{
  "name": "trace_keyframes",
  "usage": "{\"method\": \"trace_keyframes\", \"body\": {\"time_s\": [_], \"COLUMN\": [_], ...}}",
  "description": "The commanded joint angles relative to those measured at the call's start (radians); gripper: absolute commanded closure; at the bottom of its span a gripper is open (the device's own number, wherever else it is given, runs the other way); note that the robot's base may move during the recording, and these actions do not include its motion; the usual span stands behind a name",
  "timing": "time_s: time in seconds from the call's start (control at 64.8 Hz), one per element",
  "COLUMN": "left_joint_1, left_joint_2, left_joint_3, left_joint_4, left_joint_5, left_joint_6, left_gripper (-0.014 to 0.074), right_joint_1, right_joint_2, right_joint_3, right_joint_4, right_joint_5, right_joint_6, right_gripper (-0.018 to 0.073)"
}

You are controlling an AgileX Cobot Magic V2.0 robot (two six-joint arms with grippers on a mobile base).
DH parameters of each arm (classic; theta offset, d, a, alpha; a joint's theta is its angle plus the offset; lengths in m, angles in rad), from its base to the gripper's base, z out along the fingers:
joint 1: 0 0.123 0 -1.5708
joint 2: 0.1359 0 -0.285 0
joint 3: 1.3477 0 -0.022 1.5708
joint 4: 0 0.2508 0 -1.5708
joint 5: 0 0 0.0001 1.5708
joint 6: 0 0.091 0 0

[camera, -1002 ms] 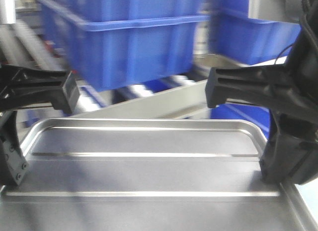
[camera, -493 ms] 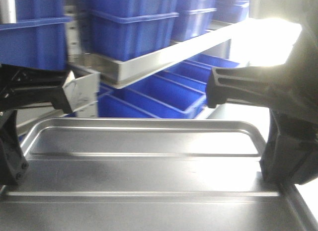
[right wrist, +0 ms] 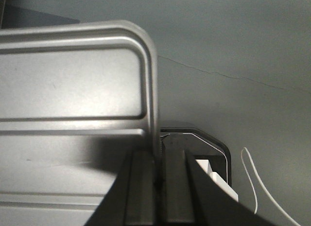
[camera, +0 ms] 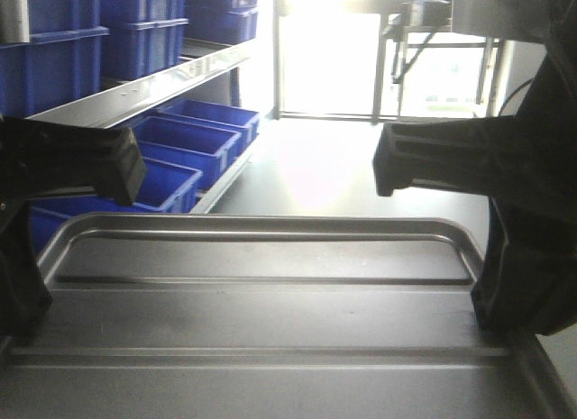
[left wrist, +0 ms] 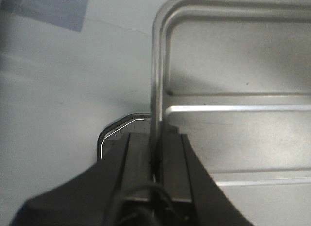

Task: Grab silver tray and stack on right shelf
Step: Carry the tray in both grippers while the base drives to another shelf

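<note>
Left wrist: silver tray [left wrist: 233,138] clamped (rim)

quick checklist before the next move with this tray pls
1. Grip of left claw on silver tray rim: ok.
2. Grip of right claw on the opposite rim: ok.
3. Tray level between both claws: ok.
4. Nothing loose lying on the tray: ok.
5. Sight of the right shelf: not ok; ahead, only blue bins and a bright doorway show.
</note>
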Motion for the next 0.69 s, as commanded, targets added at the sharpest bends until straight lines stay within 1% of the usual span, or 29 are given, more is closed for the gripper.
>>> {"method": "trace_keyframes", "body": {"time_s": [0.0, 0.679], "left_joint_1": [-0.005, -0.005], "left_joint_2": [-0.025, -0.025], "left_joint_3": [-0.022, -0.022], "left_joint_4": [0.039, 0.039], "left_joint_5": [0.072, 0.072], "left_joint_6": [0.006, 0.006], "left_gripper": [0.0687, 0.0687], "right_joint_1": [-0.007, -0.007], "right_joint_2": [-0.02, -0.02], "right_joint_3": [-0.021, -0.021], "right_joint_4": [-0.063, -0.063], "right_joint_5": [0.053, 0.053], "right_joint_6": [0.0, 0.0], "right_gripper": [0.05, 0.05]}}
